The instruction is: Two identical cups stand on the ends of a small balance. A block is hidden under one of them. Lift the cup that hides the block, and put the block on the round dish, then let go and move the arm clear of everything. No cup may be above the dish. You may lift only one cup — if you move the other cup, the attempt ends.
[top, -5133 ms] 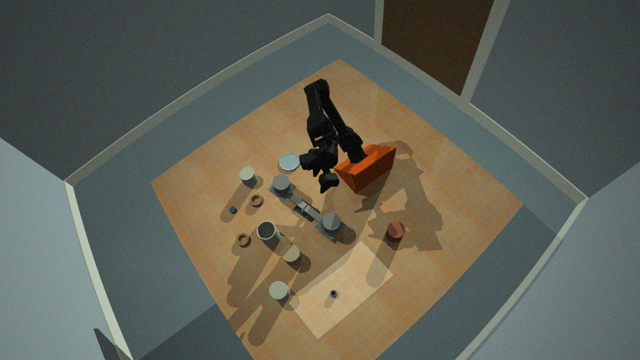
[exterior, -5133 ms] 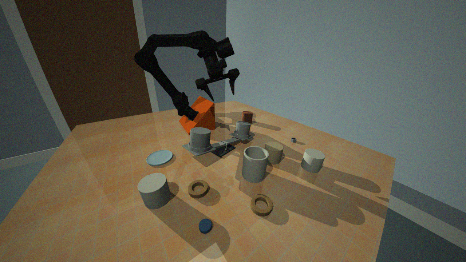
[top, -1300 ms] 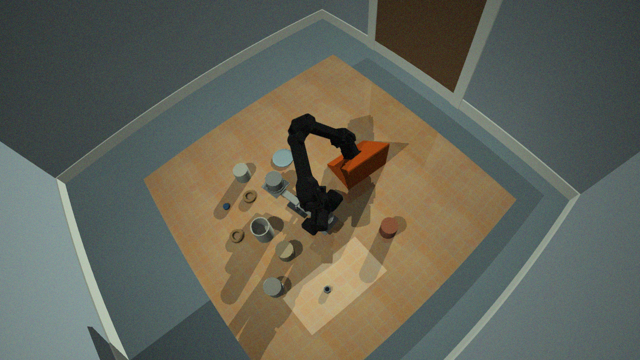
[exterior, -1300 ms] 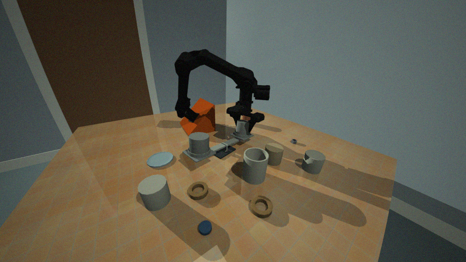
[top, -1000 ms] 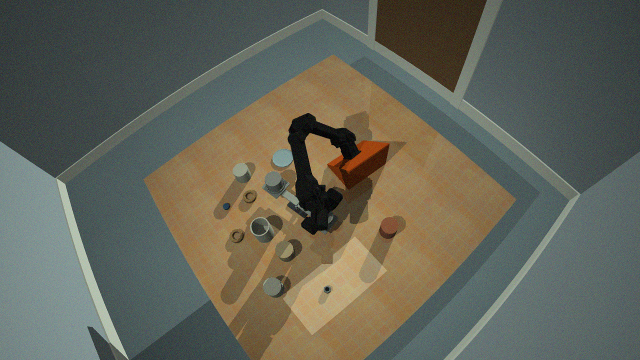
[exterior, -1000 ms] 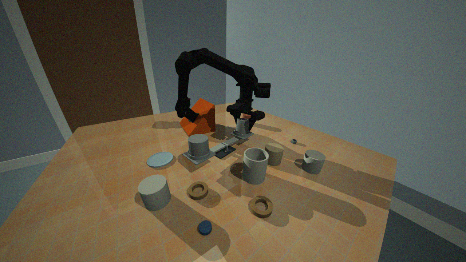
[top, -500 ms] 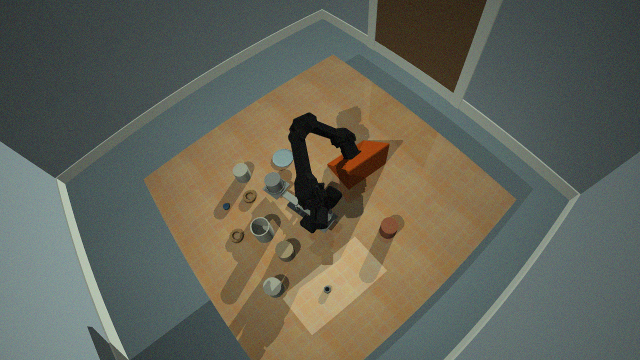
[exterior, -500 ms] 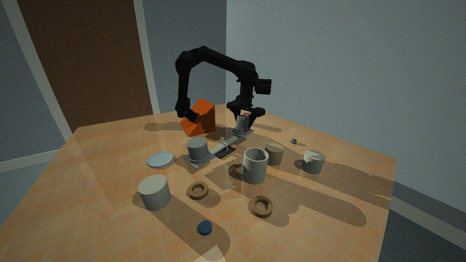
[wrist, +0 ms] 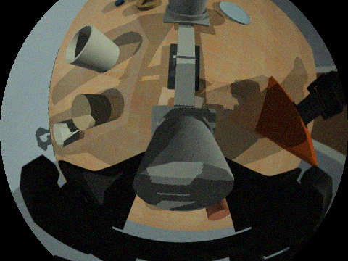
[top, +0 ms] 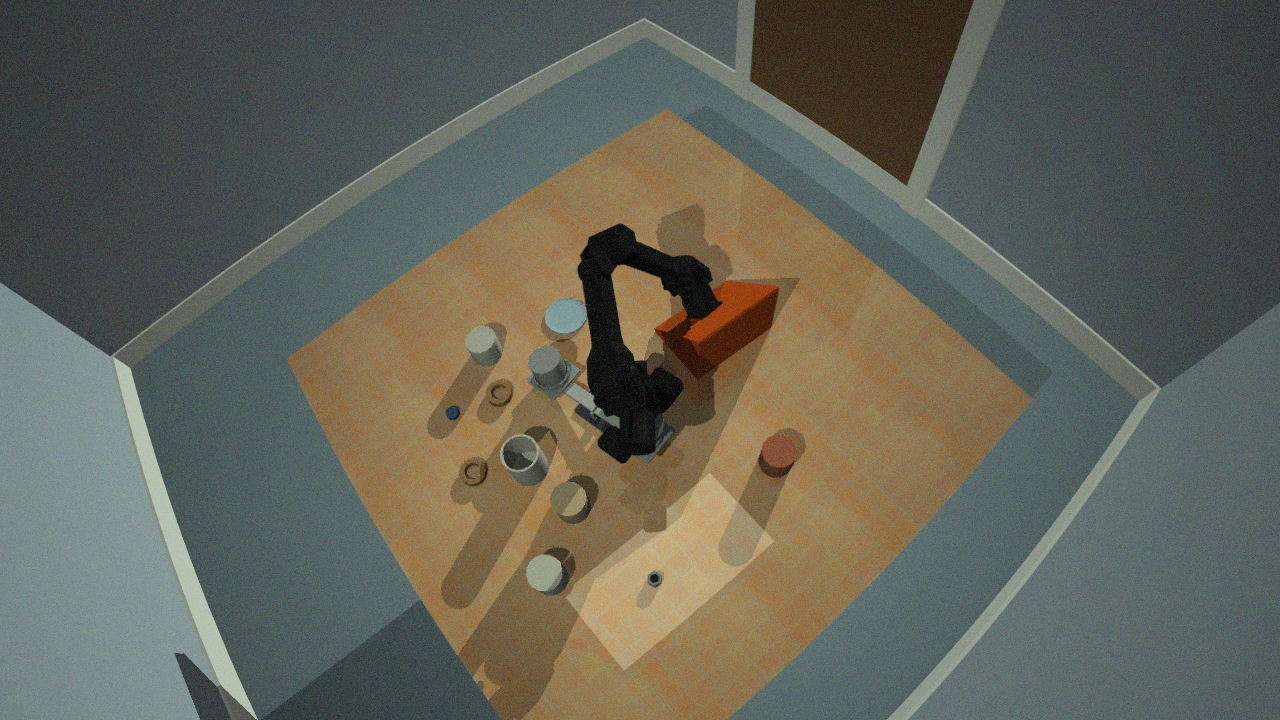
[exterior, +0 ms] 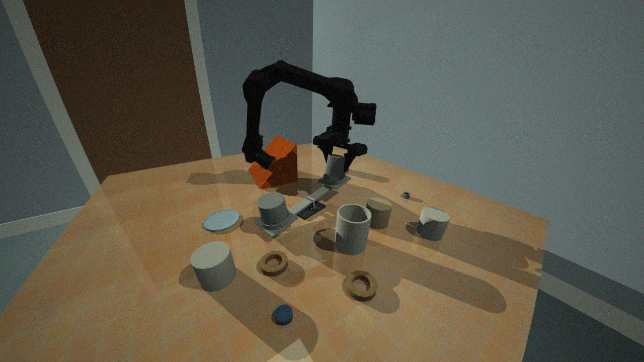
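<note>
My gripper [exterior: 336,166] [wrist: 182,158] points down and is shut on the far grey cup [exterior: 334,169] [wrist: 183,143], one finger on each side. The cup is upright at its end of the balance [top: 581,394] [exterior: 299,206] [wrist: 185,80]; whether a thin gap lies under it I cannot tell. The arm hides this cup in the top view. The other grey cup [top: 547,365] [exterior: 272,208] [wrist: 186,6] stands on the opposite end, which is the lower one. The pale blue round dish [top: 565,317] [exterior: 220,220] [wrist: 235,13] lies beside that end with nothing on it. The block is not visible.
An orange angular block [top: 738,326] [exterior: 284,168] [wrist: 283,119] is the mount of the arm. A hollow grey cylinder [exterior: 351,236] [wrist: 99,52], tan cylinder [exterior: 379,215] and white cylinders [exterior: 433,226] [exterior: 214,267] stand around. A red cylinder [top: 777,454] stands beyond the gripper.
</note>
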`<state>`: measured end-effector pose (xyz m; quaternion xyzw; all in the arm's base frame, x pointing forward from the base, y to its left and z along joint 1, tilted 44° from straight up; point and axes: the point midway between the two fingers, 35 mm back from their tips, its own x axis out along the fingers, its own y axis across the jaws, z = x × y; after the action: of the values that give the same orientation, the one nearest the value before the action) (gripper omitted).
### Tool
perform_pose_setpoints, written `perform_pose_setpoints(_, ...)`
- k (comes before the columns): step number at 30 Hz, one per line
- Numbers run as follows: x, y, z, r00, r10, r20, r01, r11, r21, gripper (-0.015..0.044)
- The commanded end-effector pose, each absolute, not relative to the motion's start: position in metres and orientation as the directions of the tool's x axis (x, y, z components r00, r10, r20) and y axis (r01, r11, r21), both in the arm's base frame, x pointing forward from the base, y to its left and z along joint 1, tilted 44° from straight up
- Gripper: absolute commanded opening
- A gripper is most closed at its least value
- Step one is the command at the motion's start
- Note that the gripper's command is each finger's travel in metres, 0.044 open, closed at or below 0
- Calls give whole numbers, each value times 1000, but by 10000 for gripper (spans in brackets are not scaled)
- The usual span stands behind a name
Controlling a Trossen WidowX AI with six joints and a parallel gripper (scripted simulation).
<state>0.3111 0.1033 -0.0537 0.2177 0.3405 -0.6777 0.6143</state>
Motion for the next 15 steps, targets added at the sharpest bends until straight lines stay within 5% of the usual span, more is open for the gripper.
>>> perform_pose_setpoints(1, 315, 116, -51, -131, -667, -733, 985, -6, -171, 0)
perform_pose_setpoints(15, 316, 128, -37, -131, -667, -733, 985, -6, -171, 0)
